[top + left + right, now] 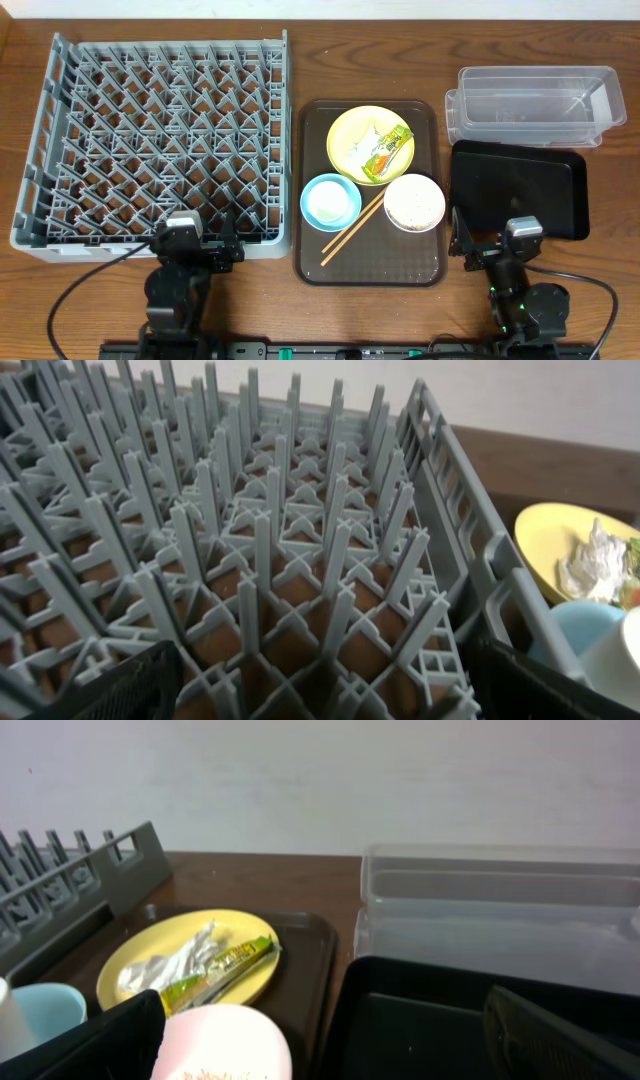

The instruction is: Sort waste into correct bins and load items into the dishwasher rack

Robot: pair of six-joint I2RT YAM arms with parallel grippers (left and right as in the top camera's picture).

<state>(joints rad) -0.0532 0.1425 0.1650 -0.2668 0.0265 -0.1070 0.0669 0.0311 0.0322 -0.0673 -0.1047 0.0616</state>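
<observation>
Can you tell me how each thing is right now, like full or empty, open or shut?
Dishwasher rack: empty.
Yellow plate: holding wrapper and tissue.
White bowl: food scraps inside.
Blue bowl: white cup inside.
Chopsticks: lying on brown tray.
Clear tub: empty.
Black tray: empty.
Left gripper: open.
Right gripper: open.

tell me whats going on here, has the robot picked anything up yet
Nothing is being handled yet. The left gripper and right gripper are both open and hold nothing. The dishwasher rack has nothing in it. On the brown serving tray, the yellow plate carries the snack wrapper and the tissue, with the light-blue bowl, white bowl and chopsticks beside it. The clear tub and black tray have nothing in them.
</observation>
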